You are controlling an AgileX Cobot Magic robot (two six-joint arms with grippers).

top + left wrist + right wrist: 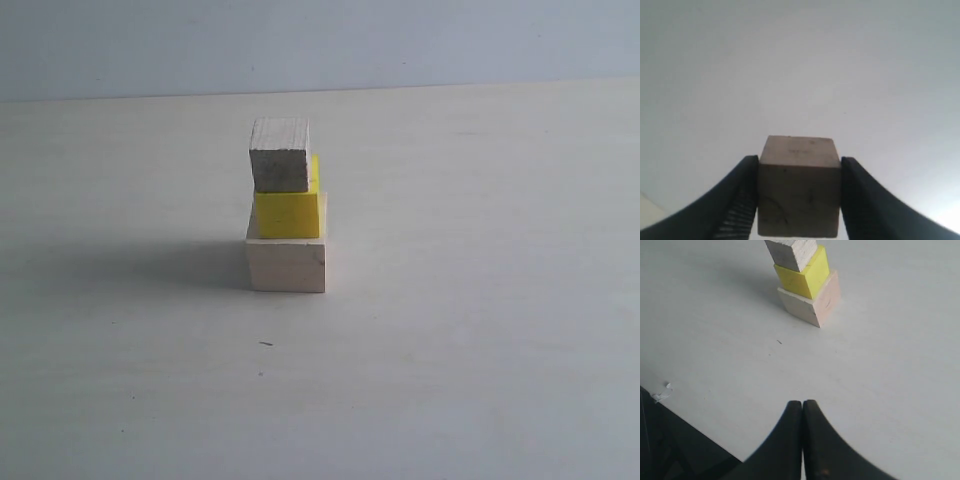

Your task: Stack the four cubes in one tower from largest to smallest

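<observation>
Three of the four are up. In the exterior view the tower (286, 210) stands near the middle of the counter (480, 350). The large pale cube (287, 265) is the base, the yellow cube (288, 213) sits on it, and a small wooden cube (280, 155) is on top. That top one sits a little toward 9 o'clock, leaving a strip of yellow showing at its 3 o'clock side. From my right wrist it also looks turned slightly against the cube beneath. The column's soft shadow falls toward 9 o'clock.

What is left, as I judge it, is one placement. My left fingers (737, 205) are clamped on the last small cube (798, 187), one pad flat against each side face, with only blank pale background behind it. Neither arm shows in the exterior view, so I cannot say where this cube hangs relative to the tower. My right fingers (790, 440) are pressed together on nothing, over bare counter, well apart from the tower.

The base is smooth, light, unpainted wood with crisp edges. The yellow cube wears an even matte paint. Both small cubes are greyer, rougher wood with faint grain and scuffs. My fingers are black and curved, with ribbed inner pads. The counter is pale, matte and faintly grained, with one dark speck (266, 344) at 6 o'clock from the tower.
</observation>
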